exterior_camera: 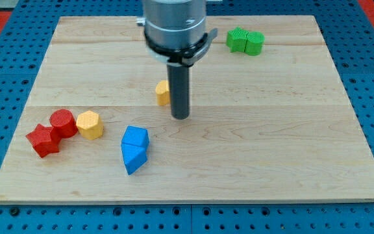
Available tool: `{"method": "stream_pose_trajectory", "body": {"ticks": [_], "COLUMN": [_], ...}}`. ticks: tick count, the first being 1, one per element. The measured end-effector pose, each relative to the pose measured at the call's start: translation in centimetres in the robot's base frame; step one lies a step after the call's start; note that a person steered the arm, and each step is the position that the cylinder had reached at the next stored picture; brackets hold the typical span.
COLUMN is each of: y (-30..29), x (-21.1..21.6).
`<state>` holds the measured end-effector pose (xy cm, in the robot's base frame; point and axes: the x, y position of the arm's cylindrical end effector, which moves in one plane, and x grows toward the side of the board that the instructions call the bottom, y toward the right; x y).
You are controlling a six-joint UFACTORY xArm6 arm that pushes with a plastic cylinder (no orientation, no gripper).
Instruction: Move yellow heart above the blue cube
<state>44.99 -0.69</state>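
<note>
A yellow block [162, 93], partly hidden behind the rod so its heart shape cannot be confirmed, lies near the board's middle. My tip [180, 117] is just right of it and slightly lower, close to or touching it. Two blue blocks sit joined at lower left of centre: an upper cube-like one [136, 137] and a lower wedge-like one [134, 156]. My tip is above and to the right of them.
A yellow hexagonal block [90, 124], a red cylinder [63, 123] and a red star-like block [43, 140] cluster at the left. Two green blocks [245, 41] sit at the top right. The wooden board [271, 143] lies on a blue pegboard.
</note>
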Motion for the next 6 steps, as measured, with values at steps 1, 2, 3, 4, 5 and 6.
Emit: {"method": "stream_pose_trajectory", "body": {"ticks": [1, 2, 3, 4, 5, 6], "y": [-1.5, 0.4, 3.6, 0.4, -1.5, -2.2], "x": [-1.0, -2.3, -4.0, -4.0, -4.0, -5.4]}}
